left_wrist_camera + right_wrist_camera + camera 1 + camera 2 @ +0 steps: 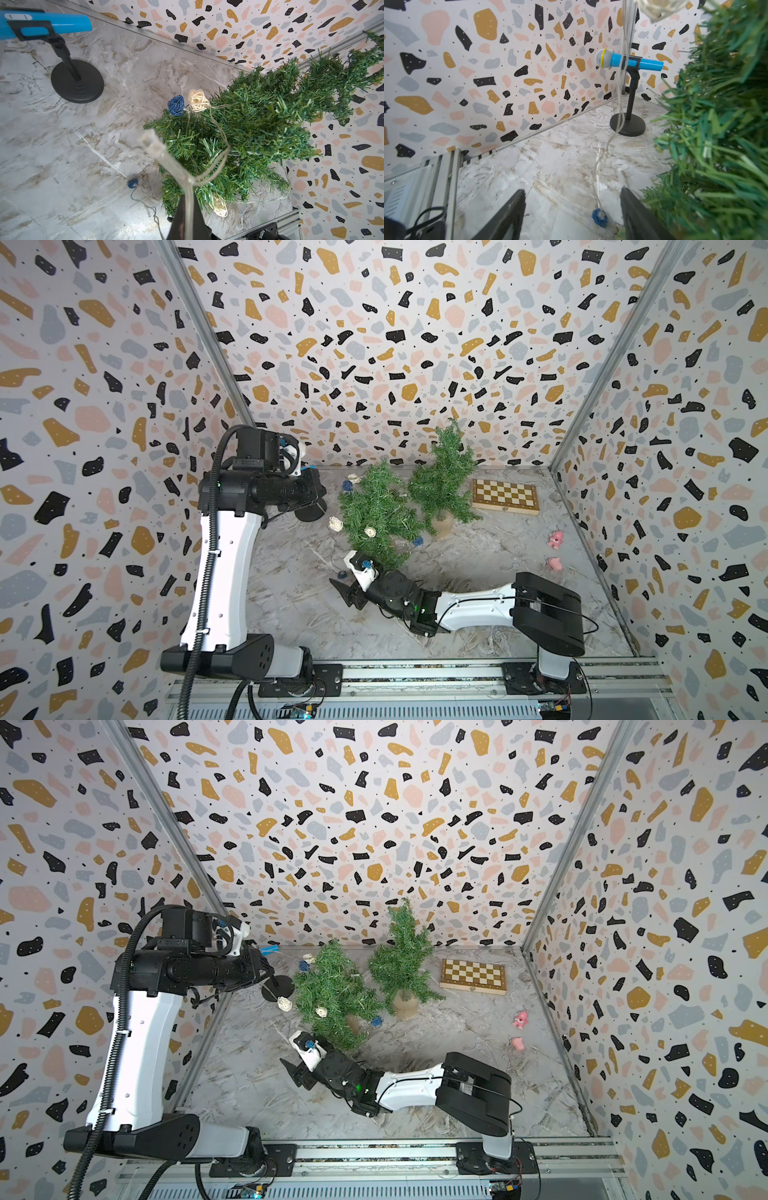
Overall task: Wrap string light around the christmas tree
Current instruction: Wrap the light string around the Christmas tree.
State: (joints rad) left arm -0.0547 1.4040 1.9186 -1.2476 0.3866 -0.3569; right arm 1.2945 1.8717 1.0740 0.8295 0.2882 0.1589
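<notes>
Left gripper [185,204] is clamped on the clear wire of the string light [197,99], whose blue and cream balls sit on the nearer christmas tree [376,514]. Right gripper [571,209] stands released. A blue ball [600,217] on the table [550,155] shows between its fingers [506,216], with branches crowding one side and bare marble ahead. Tiny print on the blue microphone [52,20] is unreadable. In both top views the left gripper's tips are hard to make out.

microphone [68,20]: head cut off by edge | christmas tree [716,135]: blurred, cropped | string light [154,145]: end blurred
</notes>
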